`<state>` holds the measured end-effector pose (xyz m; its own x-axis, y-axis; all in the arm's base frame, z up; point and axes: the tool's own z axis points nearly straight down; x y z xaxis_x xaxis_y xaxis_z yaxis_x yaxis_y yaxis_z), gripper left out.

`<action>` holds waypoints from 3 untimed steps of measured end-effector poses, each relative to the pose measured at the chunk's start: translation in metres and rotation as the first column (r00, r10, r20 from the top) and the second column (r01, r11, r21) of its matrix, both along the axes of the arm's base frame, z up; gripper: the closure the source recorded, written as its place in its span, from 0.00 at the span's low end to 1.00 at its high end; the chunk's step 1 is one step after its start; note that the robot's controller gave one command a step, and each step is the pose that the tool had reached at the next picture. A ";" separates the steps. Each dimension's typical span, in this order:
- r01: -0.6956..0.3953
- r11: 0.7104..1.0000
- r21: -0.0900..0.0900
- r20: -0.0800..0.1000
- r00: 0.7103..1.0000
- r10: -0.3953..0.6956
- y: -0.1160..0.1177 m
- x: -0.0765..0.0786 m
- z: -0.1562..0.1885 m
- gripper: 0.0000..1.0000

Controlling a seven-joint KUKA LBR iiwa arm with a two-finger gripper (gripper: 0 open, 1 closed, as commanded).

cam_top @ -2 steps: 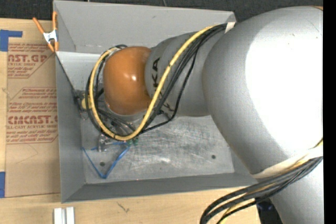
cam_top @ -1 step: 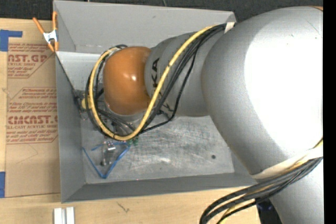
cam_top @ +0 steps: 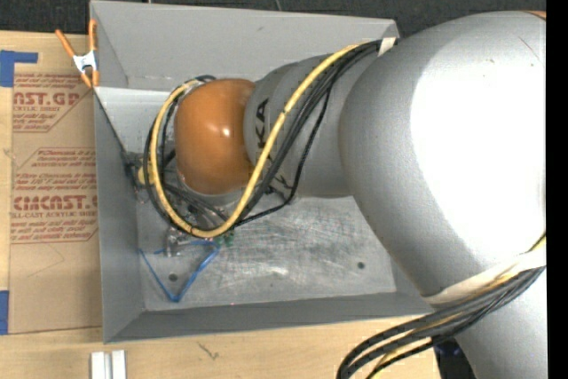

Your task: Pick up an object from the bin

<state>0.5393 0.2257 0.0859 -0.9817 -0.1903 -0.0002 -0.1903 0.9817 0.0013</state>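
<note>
I hold the pincer (cam_top: 180,237) low over the near-left corner of the bin (cam_top: 266,40), just above a thin blue triangular frame (cam_top: 200,266); I cannot tell its opening, so I judge the next move calls for settling and closing.

Bright light, glare on the orange cover (cam_top: 213,133); bin (cam_top: 240,35) seemingly shadowed beneath it

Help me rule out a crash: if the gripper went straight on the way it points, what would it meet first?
Probably the blue-edged triangular thing lying on the bin floor near the left wall, just beyond the gripper. Depth is unclear, so it may meet bare floor beside it instead.
</note>
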 end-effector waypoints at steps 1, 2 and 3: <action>0.343 0.939 0.002 0.004 0.939 -0.343 0.000 0.047 0.020 1.00; -0.081 0.997 0.000 0.008 0.997 0.081 -0.009 0.043 0.095 1.00; -0.169 0.986 -0.002 -0.003 0.986 0.169 -0.019 0.001 0.057 1.00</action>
<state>0.5403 0.2069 0.1430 -0.9353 -0.3538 0.0033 -0.3538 0.9353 0.0004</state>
